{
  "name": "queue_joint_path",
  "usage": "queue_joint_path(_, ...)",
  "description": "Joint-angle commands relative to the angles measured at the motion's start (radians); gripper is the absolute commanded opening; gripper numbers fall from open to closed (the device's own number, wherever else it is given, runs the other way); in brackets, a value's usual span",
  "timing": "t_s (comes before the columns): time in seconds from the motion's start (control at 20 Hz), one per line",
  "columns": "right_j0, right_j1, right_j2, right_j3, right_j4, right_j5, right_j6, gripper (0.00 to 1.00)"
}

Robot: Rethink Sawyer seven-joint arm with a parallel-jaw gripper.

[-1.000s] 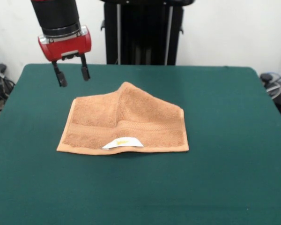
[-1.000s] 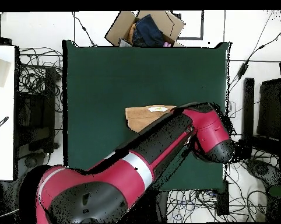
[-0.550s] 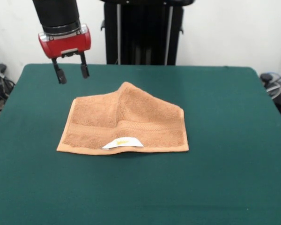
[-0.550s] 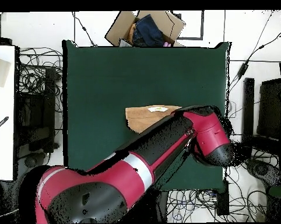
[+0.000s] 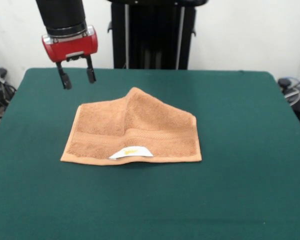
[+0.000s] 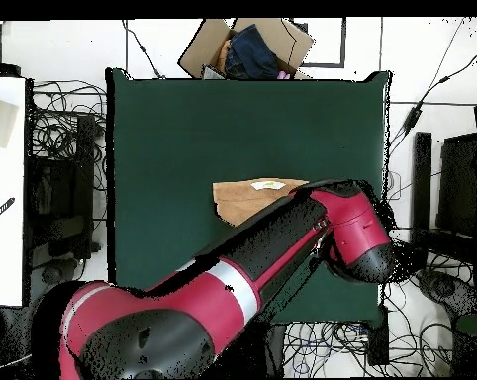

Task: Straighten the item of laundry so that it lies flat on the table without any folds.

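While the towel (image 5: 132,131) lies folded near the middle of the green surface (image 5: 240,125), the gripper (image 5: 77,78) hangs at the upper left of the frame, jaws apart and empty.

Seen from the front, the orange-tan cloth forms a peaked shape, its top layer rising to a point above centre, with a woven band across its lower part and a white label (image 5: 131,151) with a yellow mark at its lower edge. The red-and-black arm (image 6: 282,247) stands clear of the cloth, above its upper left corner. From overhead, that arm covers most of the towel (image 6: 238,196); only its left part shows, and a cardboard box (image 6: 244,47) sits beyond the surface's top edge.
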Motion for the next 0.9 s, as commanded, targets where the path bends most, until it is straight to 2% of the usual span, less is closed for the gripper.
queue_joint_path(0.05,0.008,-0.001,0.162,0.037,0.065,-0.021,0.08,1.0)
queue_joint_path(0.65,-0.057,0.009,0.245,-0.006,0.044,-0.146,0.088,1.0)
queue_joint_path(0.9,-0.123,0.018,0.335,-0.051,0.017,-0.288,0.036,1.0)
